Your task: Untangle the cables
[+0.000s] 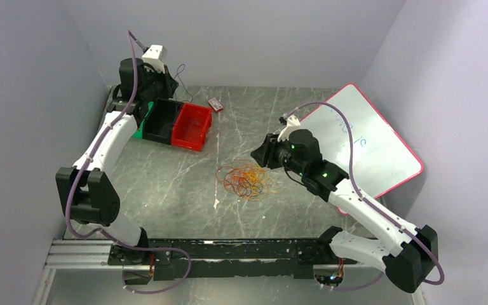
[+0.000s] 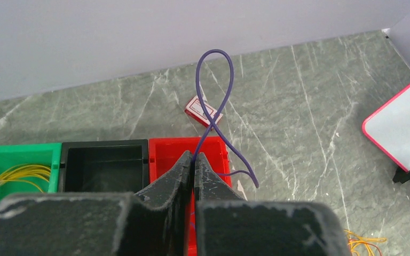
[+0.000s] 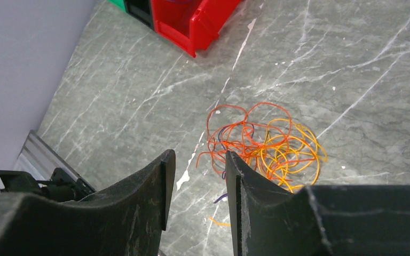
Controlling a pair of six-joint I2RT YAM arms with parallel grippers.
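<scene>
A tangle of orange, yellow and red cables (image 1: 246, 180) lies on the grey marble table, seen close up as the pile (image 3: 256, 144) in the right wrist view. My right gripper (image 3: 198, 154) hovers open over its back edge with nothing between its fingers; in the top view the right gripper (image 1: 259, 154) sits beside the pile's back right edge. At the back left, my left gripper (image 2: 194, 157) is shut on a thin purple cable (image 2: 213, 80) whose loop stands up above the red bin (image 2: 219, 146). The left gripper (image 1: 165, 86) hangs over the bins.
A black bin (image 2: 104, 146) and a green bin (image 2: 16, 152) holding yellow cables (image 2: 16, 176) stand left of the red one. A small red-and-white box (image 2: 203, 111) lies behind them. A red-framed whiteboard (image 1: 368, 143) leans at the right wall.
</scene>
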